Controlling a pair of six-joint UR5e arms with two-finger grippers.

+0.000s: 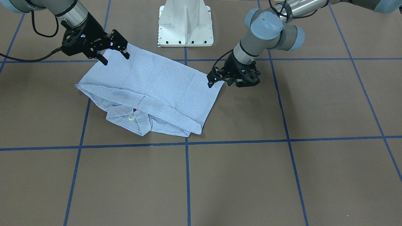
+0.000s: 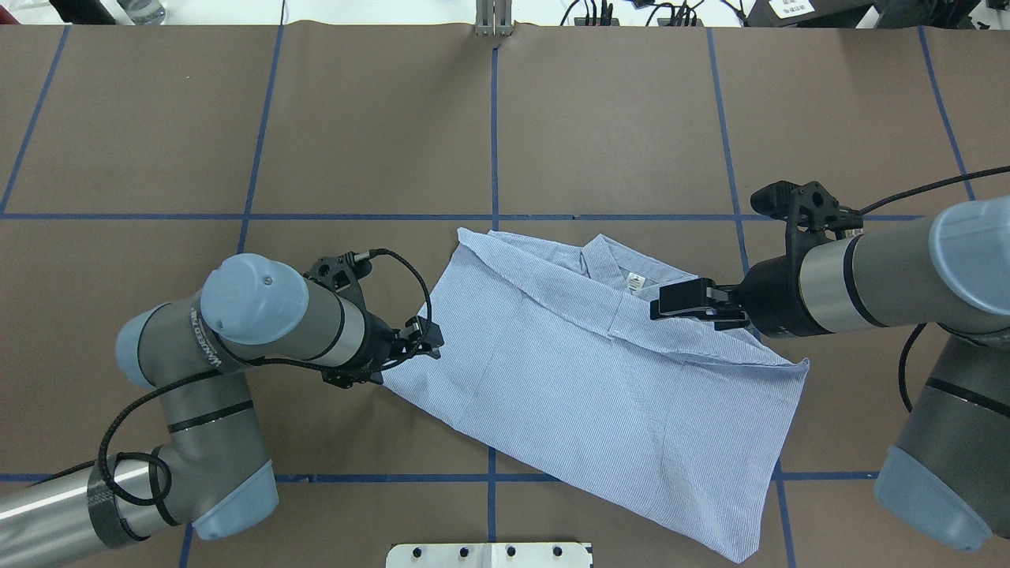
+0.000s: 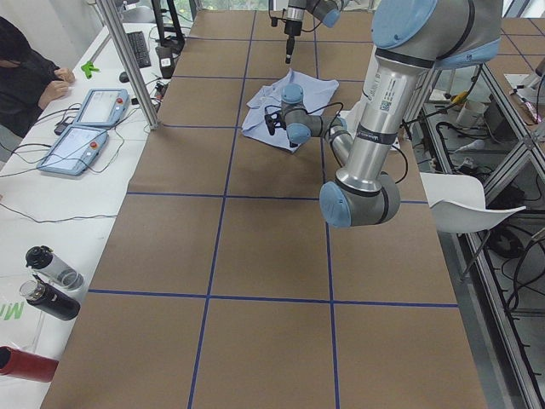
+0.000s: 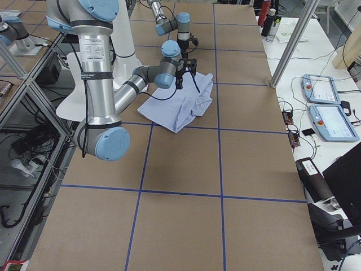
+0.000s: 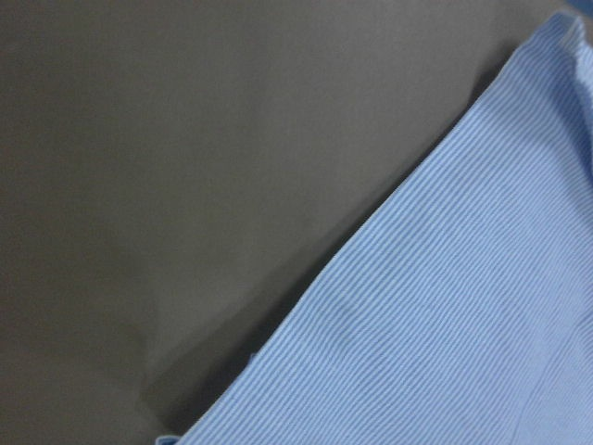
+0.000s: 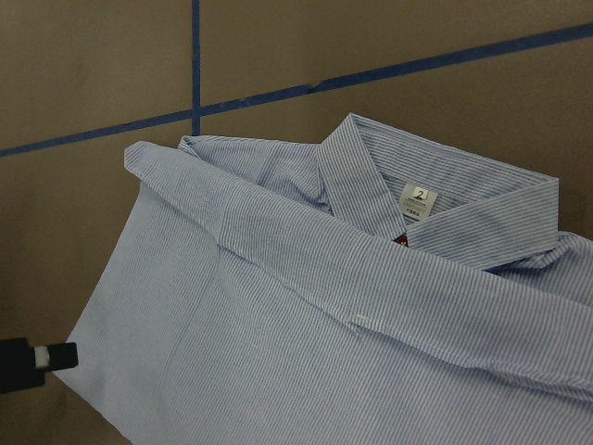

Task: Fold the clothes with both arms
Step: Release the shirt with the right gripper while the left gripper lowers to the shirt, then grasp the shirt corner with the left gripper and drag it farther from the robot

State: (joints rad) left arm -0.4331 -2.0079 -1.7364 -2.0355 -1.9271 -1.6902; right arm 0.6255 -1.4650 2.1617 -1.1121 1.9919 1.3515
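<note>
My left gripper (image 2: pixel 428 342) sits low at the left edge of the shirt (image 2: pixel 568 371). Its fingers are open. The shirt lies folded on the table (image 2: pixel 631 118) between my grippers, collar on the far side. Its neck label (image 6: pixel 419 202) reads "2". My right gripper (image 1: pixel 115 58) hovers over the shirt's right end, fingers spread, holding nothing.

Brown table (image 1: pixel 329 103) gridded with blue tape (image 1: pixel 187 175).
Beside it, a white side table (image 3: pixel 25 183) carries two control pendants (image 3: pixel 104 106) and bottles (image 3: pixel 53 266); a person (image 3: pixel 25 72) sits there.
</note>
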